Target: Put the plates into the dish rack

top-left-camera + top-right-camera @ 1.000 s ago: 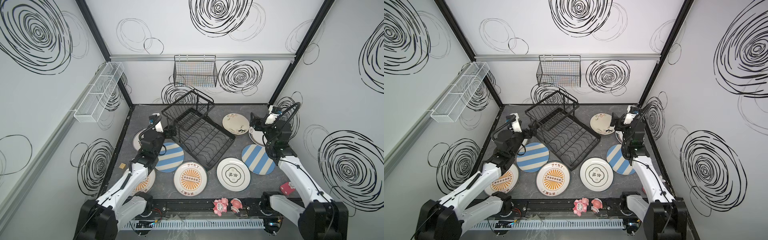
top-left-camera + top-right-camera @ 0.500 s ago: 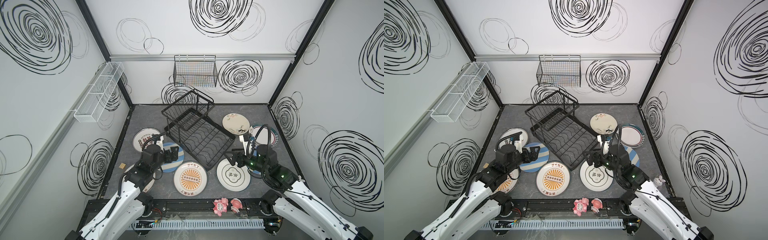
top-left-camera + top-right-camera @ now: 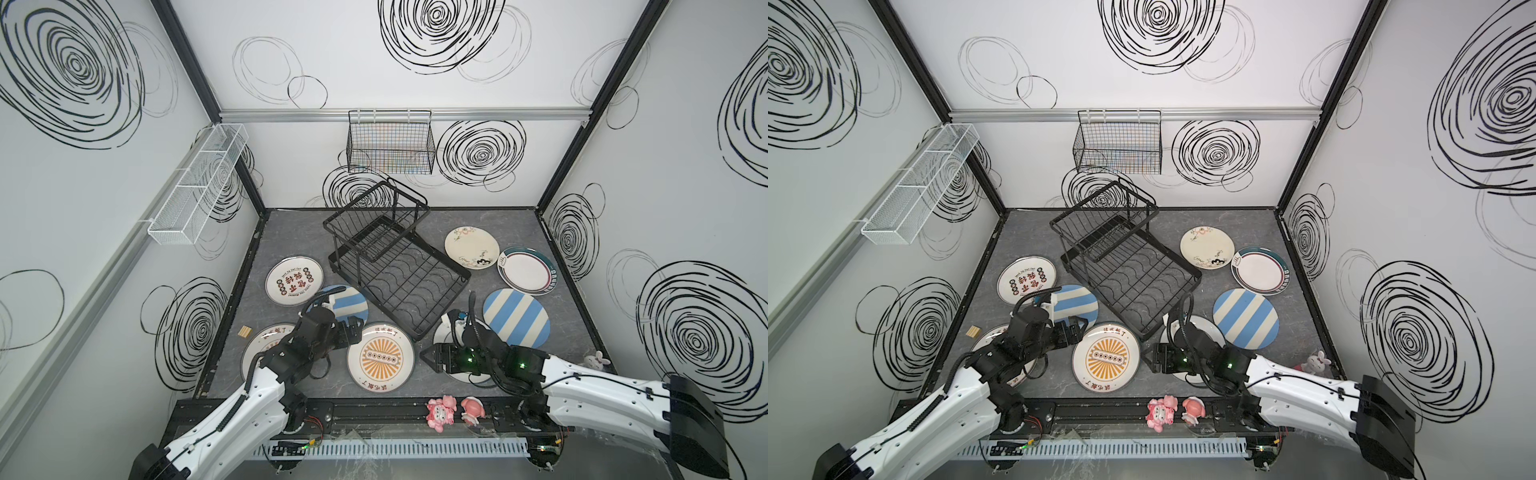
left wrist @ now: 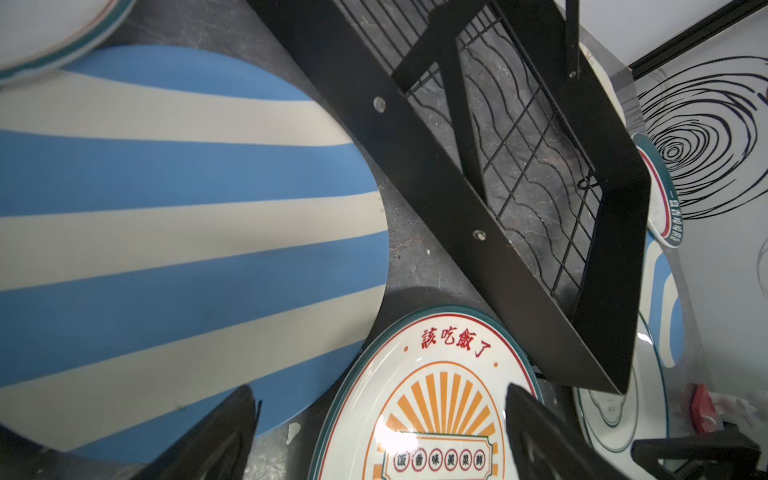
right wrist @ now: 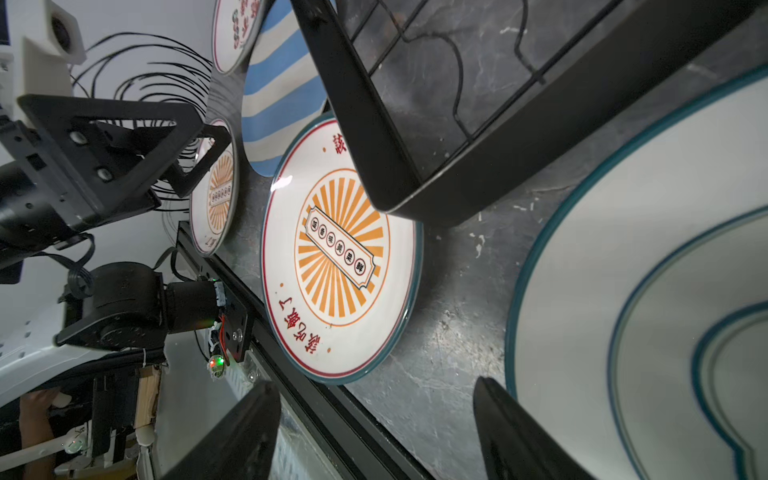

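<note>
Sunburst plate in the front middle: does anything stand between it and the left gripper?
Nothing visible. The open left gripper hangs over the rim of the sunburst plate; a corner of the dish rack sits farther along that rim.

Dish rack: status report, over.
Left gripper open, right gripper open, both empty. Dish rack empty, plates all on table. No obstruction seen.

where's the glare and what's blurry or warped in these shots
right wrist view: a bright glare spot on the rim of the nearer orange sunburst plate, the near white teal-rimmed plate and the fingers soft; left wrist view: glare on that plate's face; both top views: sharp, but wide-angle splays the black frame posts.
</note>
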Tool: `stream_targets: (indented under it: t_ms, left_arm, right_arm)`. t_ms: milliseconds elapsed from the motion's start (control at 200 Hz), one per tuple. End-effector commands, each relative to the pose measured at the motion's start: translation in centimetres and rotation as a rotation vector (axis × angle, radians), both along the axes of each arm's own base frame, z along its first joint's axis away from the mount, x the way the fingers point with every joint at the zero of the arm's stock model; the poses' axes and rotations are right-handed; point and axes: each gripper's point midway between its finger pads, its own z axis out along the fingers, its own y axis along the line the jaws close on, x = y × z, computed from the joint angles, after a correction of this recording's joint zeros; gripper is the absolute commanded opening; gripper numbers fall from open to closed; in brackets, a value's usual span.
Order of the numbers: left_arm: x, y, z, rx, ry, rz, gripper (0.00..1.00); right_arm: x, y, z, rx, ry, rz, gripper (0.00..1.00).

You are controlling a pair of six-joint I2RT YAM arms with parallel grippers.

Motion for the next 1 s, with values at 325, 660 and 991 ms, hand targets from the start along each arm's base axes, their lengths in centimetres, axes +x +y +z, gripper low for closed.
stream_targets:
  t_ms: [325,660,991]
  left_arm:
    - [-1.6,-1.6,-1.4,-0.046,0.02,-0.011,0.96]
    - [-2.1,-1.6,-2.4,-0.002,0.037,-0.031,0.96]
    - [-2.5,-2.1,-2.9,-0.01,0.038,-0.058,0.96]
  right_arm:
    - [0.8,3.4,0.2,0.049,-0.001,-0.004,0.74]
    - [1.3,3.9,-1.5,-0.021,-0.005,0.023,0.71]
    - [1.2,5.1,-2.6,-0.021,0.021,0.059,0.68]
